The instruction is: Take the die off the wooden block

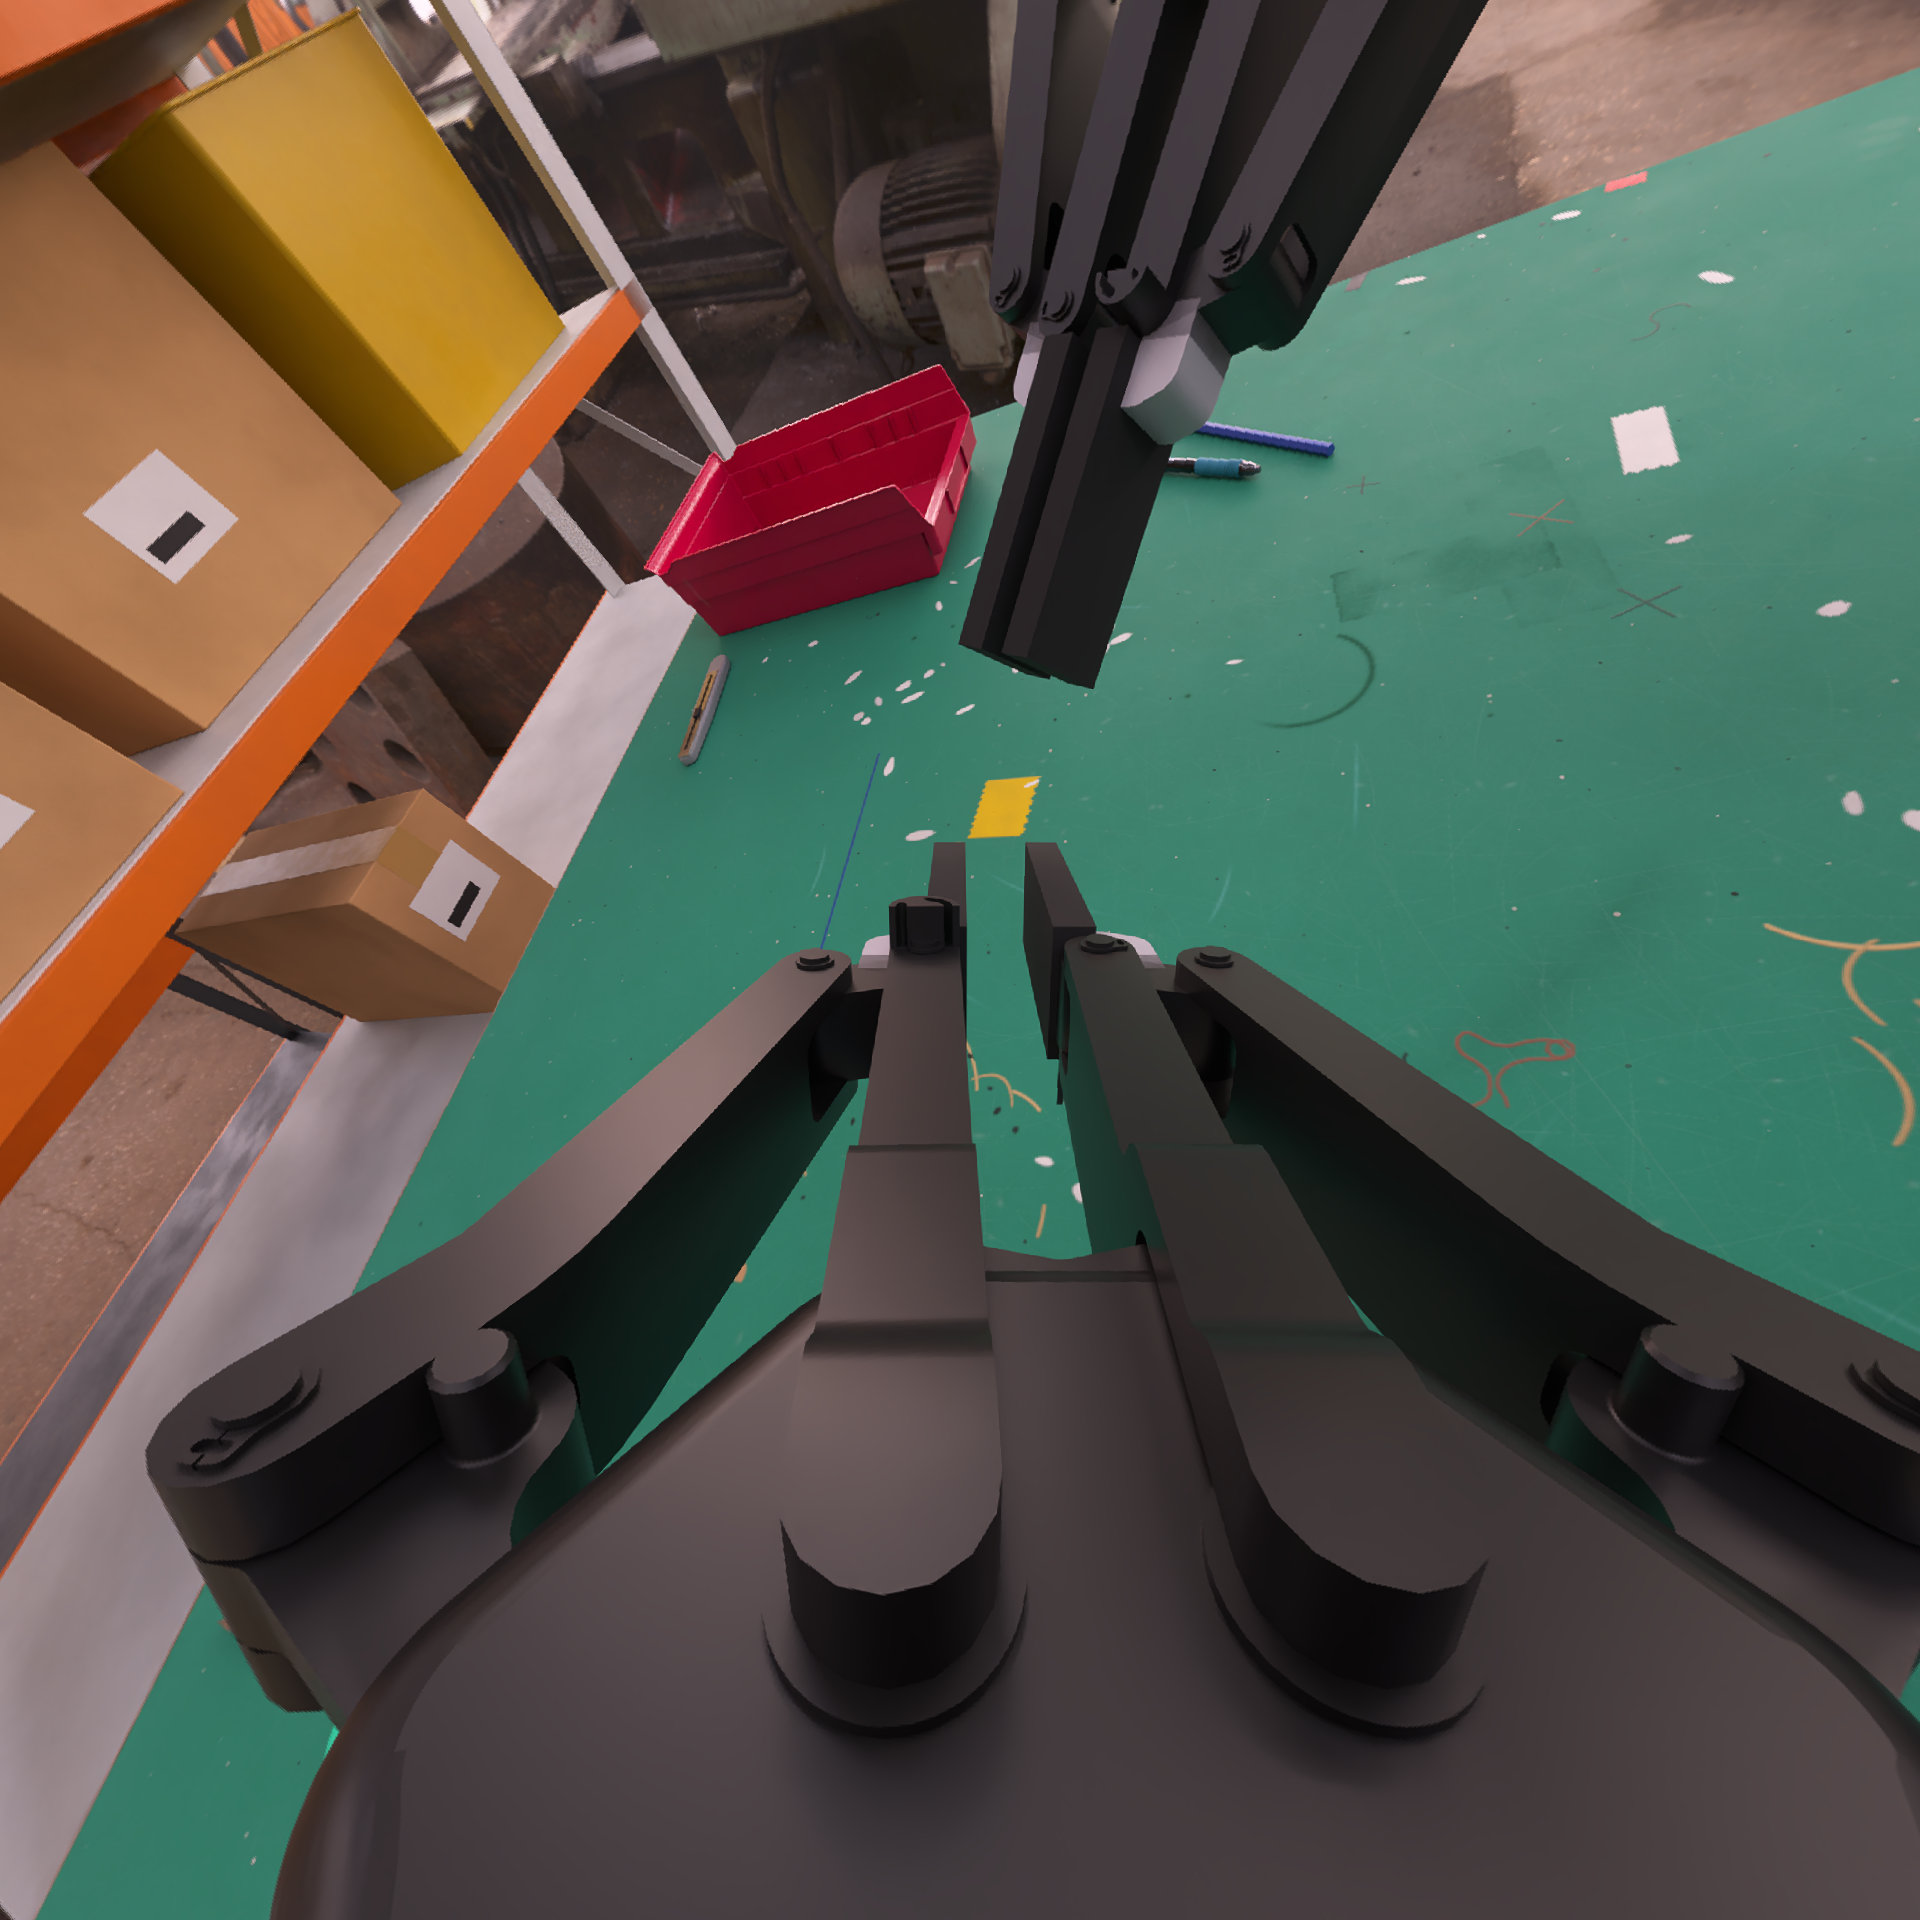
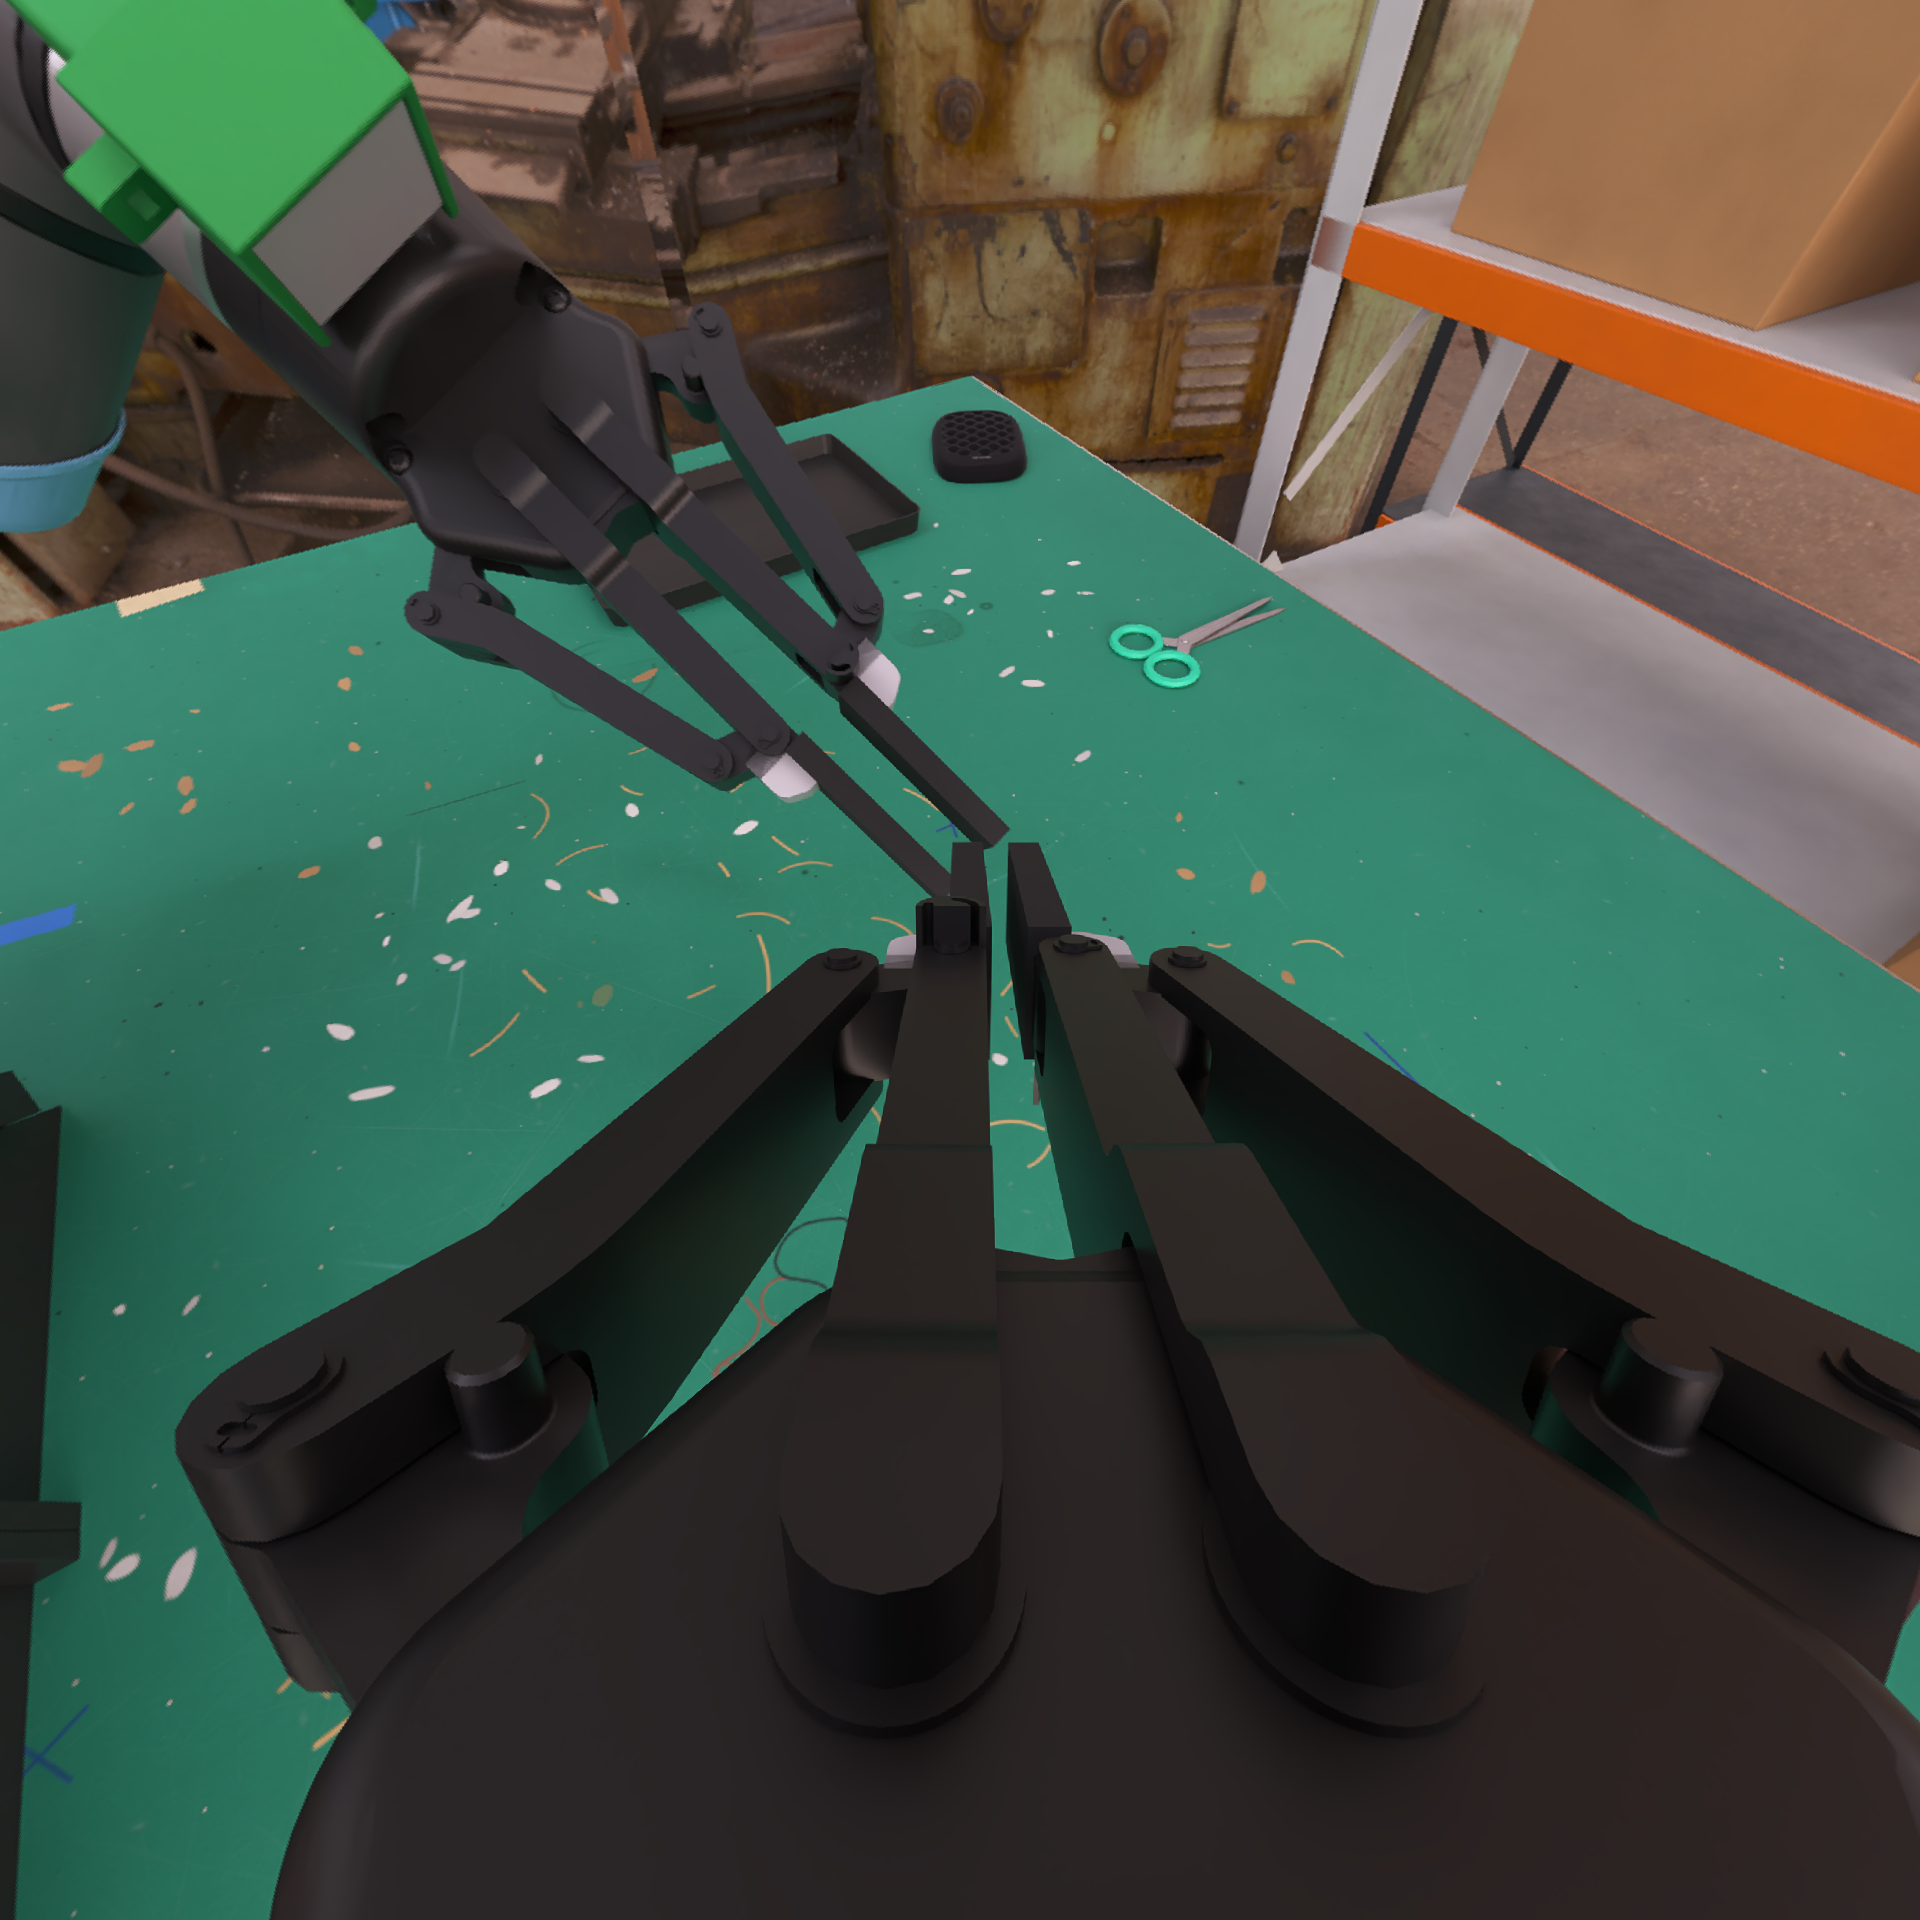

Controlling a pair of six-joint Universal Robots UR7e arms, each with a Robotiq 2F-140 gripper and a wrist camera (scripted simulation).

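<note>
No die and no wooden block show in either view. My left gripper [image 1: 995, 862] hovers over the green table [image 1: 1455, 831] with its jaws nearly closed, a narrow gap between them and nothing in it. It also shows in the right wrist view [image 2: 966, 852], slanting down from the upper left. My right gripper [image 2: 997, 862] is shut and empty, its tips right beside the left gripper's tips. In the left wrist view the right gripper [image 1: 1029, 655] hangs down from above, fingers together.
A red bin [image 1: 831, 509], two pens [image 1: 1262, 438], a small knife [image 1: 704, 709] and yellow tape [image 1: 1005, 807] lie on the table. A shelf with cardboard boxes [image 1: 156, 468] stands alongside. A black tray [image 2: 831, 499], a black mesh pad [image 2: 980, 447] and green-handled scissors [image 2: 1174, 649] lie farther off.
</note>
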